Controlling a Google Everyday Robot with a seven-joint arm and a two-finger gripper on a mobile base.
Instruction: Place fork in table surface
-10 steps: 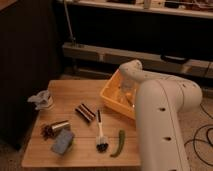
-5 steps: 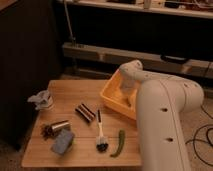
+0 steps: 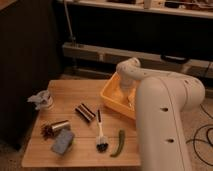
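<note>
1. The white robot arm [image 3: 162, 120] bends over the far right corner of the light tan wooden plank table surface [image 3: 82, 156].
2. Its gripper [image 3: 125, 93] points down into the yellow rectangular plastic tub [image 3: 111, 99]. It is shut, but I cannot tell whether it is pinching anything thin.
3. The slim silver metal fork cannot be made out from here; the arm hides the part of the tub under the gripper.
4. Just outside the tub wall, on the near left of the gripper, a small dark ribbed block [image 3: 85, 112] lies on the planks.
5. Nearer to me than the gripper lie a white-handled brush with black bristles [image 3: 100, 132] and a curved green pepper [image 3: 119, 143].
6. Well apart from the gripper, further left, are a crumpled white object [image 3: 41, 100], a shiny metal can on its side [image 3: 59, 126] and a grey-blue sponge [image 3: 62, 142].
</note>
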